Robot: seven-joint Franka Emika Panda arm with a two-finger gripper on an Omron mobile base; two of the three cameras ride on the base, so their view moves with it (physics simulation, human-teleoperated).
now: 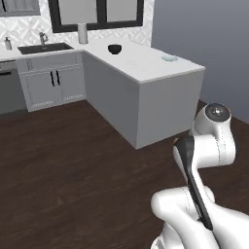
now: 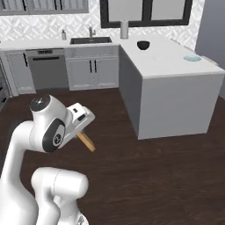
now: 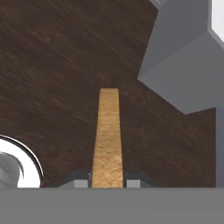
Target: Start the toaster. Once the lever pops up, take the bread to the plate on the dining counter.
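Tan-brown, the flat square slice of bread [image 3: 108, 138] is pinched edge-on in the claw [image 3: 108, 180] above the dark wood floor, judged light, stiff and crumbly, best held by its crust.

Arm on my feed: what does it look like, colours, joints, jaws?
The arm is glossy white with rounded links, dark grey inlays at the joints and a round grey cap on one joint. The gripper has a boxy white hand and two small dark grey jaws.

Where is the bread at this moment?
The bread is clamped edge-on in the gripper above the dark wood floor; in the right base view it sticks out below the hand, left of the dining counter.
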